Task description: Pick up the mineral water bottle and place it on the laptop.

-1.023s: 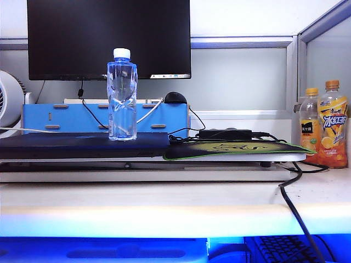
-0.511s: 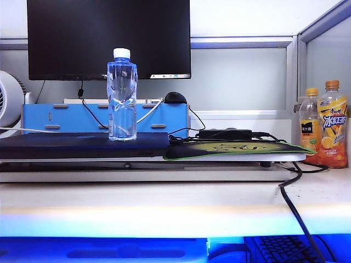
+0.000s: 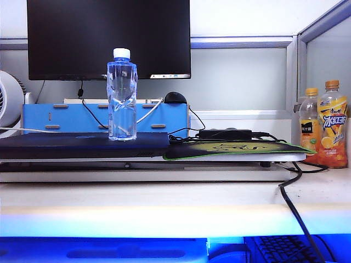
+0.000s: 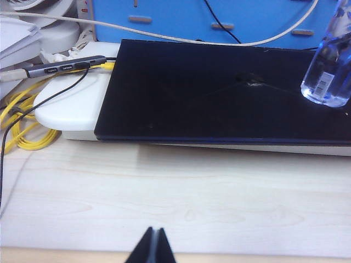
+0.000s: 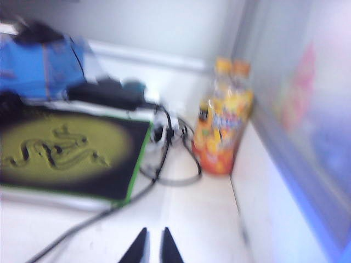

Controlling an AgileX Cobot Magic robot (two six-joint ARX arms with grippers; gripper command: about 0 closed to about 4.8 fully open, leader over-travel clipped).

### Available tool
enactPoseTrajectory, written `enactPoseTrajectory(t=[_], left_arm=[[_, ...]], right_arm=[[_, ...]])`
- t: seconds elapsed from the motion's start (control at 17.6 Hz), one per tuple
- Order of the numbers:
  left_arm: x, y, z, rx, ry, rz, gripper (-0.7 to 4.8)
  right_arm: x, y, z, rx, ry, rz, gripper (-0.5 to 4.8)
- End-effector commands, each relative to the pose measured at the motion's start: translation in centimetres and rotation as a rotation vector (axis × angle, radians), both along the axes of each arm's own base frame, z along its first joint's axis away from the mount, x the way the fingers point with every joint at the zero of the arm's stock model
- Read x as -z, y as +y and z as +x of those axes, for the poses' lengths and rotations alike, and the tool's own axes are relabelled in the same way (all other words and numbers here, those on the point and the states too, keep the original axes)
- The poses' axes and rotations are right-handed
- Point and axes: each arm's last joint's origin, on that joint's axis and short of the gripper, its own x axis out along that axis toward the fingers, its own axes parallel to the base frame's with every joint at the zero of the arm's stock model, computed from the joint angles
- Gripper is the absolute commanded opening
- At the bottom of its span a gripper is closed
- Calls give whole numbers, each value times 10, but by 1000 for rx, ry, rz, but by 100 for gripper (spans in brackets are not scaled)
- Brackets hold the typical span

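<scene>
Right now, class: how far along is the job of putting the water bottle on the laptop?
Done: the water bottle stands upright on the laptop. In hand: nothing. The left gripper is shut over bare desk in front of the laptop; the right gripper, nearly shut, is well back from the orange drink bottles. Nothing looks left.

An office desk, by every sign: large black monitor (image 3: 108, 38) at the back edge of the pale wooden desktop (image 3: 164, 205), closed laptop (image 3: 82, 144) on a white riser, green-edged mouse mat (image 3: 230, 149), trailing cables, grey partition panels (image 3: 241, 76) behind and along the right edge.
</scene>
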Motion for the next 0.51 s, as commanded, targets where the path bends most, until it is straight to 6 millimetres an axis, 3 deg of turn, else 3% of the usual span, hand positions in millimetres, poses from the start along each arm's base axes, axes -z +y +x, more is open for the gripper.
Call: enactPoseTrajectory(t=[0.06,0.51], left_arm=[[0,0,0,4,0,1,-2],[0,0,0,4,0,1,-2]], right_arm=[[9,1,0,-13,12,69,45],[50,0,5,-10,205,70,45]])
